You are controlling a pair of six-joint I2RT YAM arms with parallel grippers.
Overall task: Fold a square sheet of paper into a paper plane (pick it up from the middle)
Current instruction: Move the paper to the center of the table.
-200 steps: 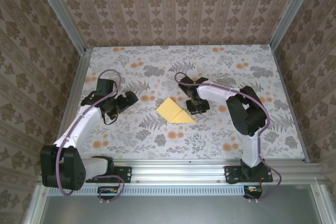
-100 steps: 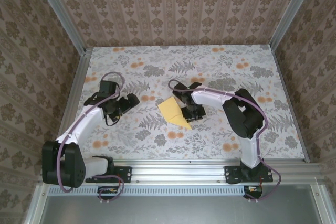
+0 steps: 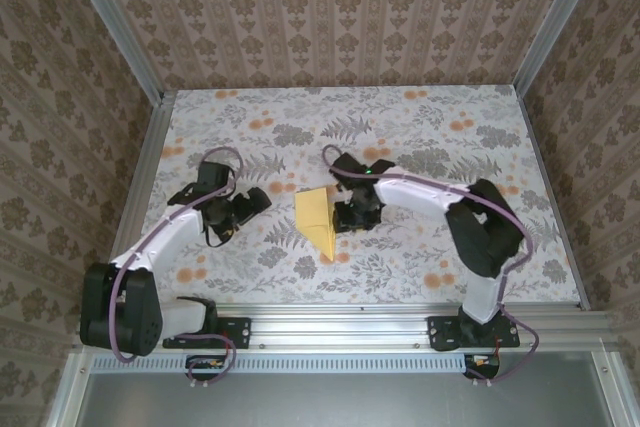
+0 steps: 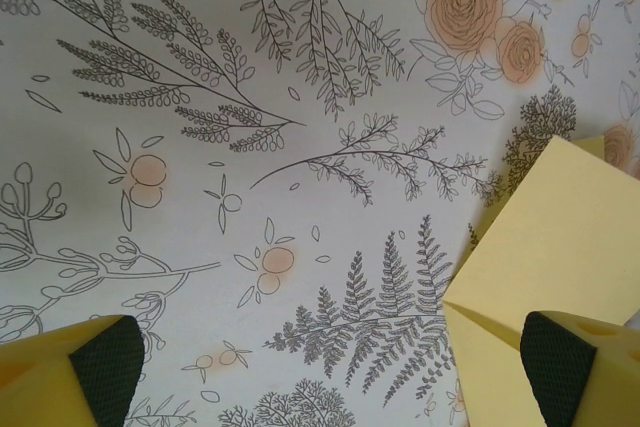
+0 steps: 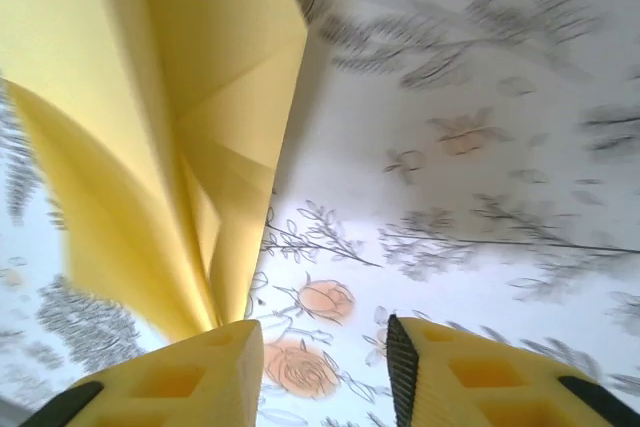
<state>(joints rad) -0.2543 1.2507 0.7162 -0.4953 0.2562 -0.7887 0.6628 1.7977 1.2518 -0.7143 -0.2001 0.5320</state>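
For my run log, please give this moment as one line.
paper: partly folded | left claw: open, near paper | right claw: open, at paper edge

Left hand (image 4: 335,372) spread wide, right hand (image 5: 322,369) slightly apart.

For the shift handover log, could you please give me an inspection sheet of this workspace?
Surface: floral-print table, no marks seen.
Job's things: folded yellow paper mid-table, creased, not lying flat; no finished plane.
Clutter: nothing seen.
End effectors: left end effector wide open, next to the paper, holding nothing; right end effector jaws apart, paper beside one finger, nothing between them.
Cables: purple cables loop along both arms, off the paper.
Surroundings: patterned walls, aluminium frame.
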